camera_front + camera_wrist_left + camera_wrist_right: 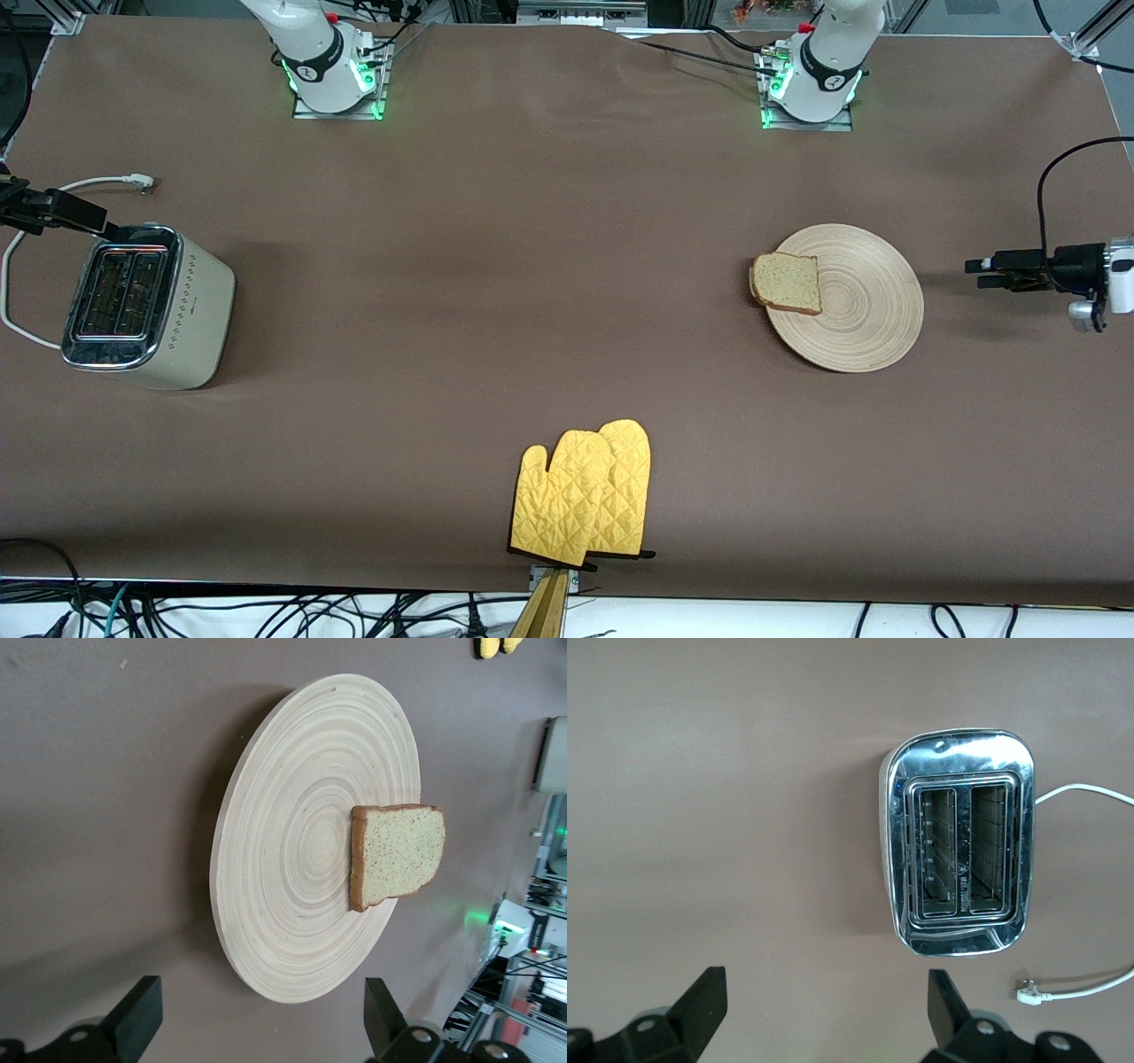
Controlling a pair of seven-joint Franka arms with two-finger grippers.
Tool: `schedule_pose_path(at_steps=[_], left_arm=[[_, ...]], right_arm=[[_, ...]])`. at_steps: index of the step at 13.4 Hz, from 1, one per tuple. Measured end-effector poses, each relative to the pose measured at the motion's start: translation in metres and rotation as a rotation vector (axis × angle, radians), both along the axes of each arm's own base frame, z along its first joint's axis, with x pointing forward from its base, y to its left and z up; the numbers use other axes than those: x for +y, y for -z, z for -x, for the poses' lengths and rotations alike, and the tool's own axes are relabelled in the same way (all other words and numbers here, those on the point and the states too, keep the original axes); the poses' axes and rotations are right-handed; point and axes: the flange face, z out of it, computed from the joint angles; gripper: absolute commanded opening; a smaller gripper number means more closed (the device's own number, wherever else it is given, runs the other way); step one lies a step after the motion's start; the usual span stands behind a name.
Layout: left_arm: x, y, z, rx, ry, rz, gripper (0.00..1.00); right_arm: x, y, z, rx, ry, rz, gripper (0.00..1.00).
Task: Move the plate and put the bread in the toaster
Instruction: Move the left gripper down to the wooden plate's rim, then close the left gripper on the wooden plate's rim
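Note:
The pale wooden plate (864,306) lies on the table toward the left arm's end. The bread (787,282) lies flat on the plate's rim on the side toward the toaster, overhanging the edge a little. The cream toaster (146,306) with a chrome top stands toward the right arm's end, both slots empty. My left gripper (974,272) is open and empty, low beside the plate at the table's end. In the left wrist view it (260,1019) faces the plate (292,815) and bread (399,855). My right gripper (93,217) is open and empty above the toaster's far edge, and the right wrist view (824,1014) shows the toaster (961,864).
Two yellow oven mitts (585,501) lie at the table's near edge, in the middle. The toaster's white cord (18,266) loops past it to a loose plug (137,182). The brown table (496,292) between toaster and plate is bare.

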Motion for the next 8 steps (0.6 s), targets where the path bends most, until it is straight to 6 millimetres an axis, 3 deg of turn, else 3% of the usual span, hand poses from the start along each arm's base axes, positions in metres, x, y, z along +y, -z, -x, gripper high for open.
schedule_pose_path(at_steps=[4, 8], left_arm=[[-0.018, 0.051, -0.001, 0.014, -0.038, 0.120, 1.00], [-0.032, 0.069, -0.003, 0.020, -0.032, 0.163, 1.00]], right_arm=[[0.000, 0.001, 0.000, 0.001, 0.000, 0.000, 1.00], [0.000, 0.001, 0.000, 0.001, 0.000, 0.000, 1.00]])
